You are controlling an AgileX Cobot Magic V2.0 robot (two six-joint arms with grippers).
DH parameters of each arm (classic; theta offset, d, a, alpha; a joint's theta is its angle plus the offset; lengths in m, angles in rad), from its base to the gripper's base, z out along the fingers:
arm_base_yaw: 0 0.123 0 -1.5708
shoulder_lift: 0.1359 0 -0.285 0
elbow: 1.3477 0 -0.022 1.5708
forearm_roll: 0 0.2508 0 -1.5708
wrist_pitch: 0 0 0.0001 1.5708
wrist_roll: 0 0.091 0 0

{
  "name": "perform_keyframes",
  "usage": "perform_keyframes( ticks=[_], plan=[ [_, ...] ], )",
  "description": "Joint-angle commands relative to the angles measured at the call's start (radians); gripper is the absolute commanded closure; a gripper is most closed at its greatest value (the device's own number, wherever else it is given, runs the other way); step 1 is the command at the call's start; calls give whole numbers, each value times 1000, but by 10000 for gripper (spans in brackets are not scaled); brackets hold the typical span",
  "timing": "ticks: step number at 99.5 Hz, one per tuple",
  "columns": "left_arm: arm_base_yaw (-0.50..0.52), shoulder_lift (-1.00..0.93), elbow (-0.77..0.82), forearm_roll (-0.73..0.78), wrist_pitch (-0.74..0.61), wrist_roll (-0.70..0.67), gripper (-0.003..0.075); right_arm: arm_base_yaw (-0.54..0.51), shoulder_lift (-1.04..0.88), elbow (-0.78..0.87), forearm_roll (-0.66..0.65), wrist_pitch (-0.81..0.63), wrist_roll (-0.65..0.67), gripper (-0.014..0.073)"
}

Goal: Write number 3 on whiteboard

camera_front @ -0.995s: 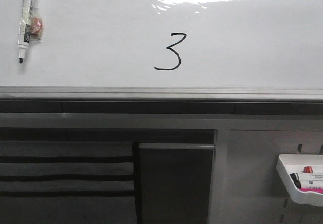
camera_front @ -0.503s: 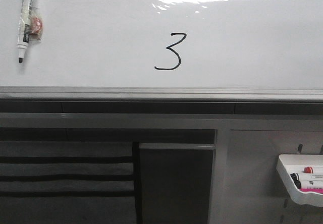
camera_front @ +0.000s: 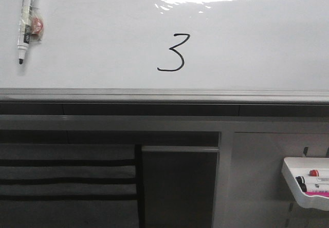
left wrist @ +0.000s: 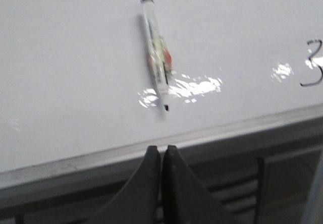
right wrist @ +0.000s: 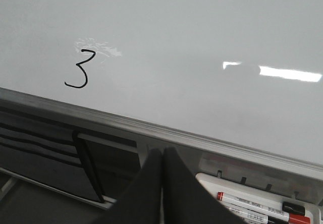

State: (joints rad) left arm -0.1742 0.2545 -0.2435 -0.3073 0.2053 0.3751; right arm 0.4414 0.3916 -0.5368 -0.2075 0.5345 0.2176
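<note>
Whiteboard [camera_front: 92,43] fills the upper part of the front view, grey metal edge strip [camera_front: 164,94] along its lower border, bright light glare at top right. Number 3 [camera_front: 172,53] sits on the board roughly centre, just above the strip: thin black line, flat top, curved lower hook. Also visible in the left wrist view [left wrist: 314,62] at the frame edge and in the right wrist view [right wrist: 79,68].

Marker [camera_front: 24,25] sticks to the board at upper left, tip down, well apart from the digit; something small and red is attached at its barrel, too blurred to identify.

Left claw [left wrist: 161,156]: closed, fingers pressed together, nothing between them, below the board edge. Right claw [right wrist: 162,158]: same, closed and empty.

White tray [camera_front: 294,184] hangs lower right under the board, holding markers with red and black caps [right wrist: 262,204].
</note>
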Motion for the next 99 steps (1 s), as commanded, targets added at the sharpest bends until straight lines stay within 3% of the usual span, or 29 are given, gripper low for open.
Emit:
perform_keyframes(
  ticks=[1, 27, 33, 40, 47, 54, 99],
  plan=[
    [32, -90, 25, 1, -156, -9, 741, -5, 3, -25, -22, -79, 0, 663],
    [69, -229, 151, -5, -182, -27, 741, -5, 3, -25, -22, -79, 0, 663],
    [67, -259, 169, 69, -182, -139, 741, -5, 3, -25, -22, -79, 0, 663],
    [58, -289, 193, 258, -191, -336, 741, -5, 3, -25, -22, -79, 0, 663],
    [55, -287, 220, 356, -231, -419, 741, -5, 3, -25, -22, -79, 0, 663],
    [55, -287, 260, 329, -298, -419, 741, -5, 3, -25, -22, -79, 0, 663],
    [55, -287, 256, 299, -247, -419, 741, -5, 3, -25, -22, -79, 0, 663]
  ],
)
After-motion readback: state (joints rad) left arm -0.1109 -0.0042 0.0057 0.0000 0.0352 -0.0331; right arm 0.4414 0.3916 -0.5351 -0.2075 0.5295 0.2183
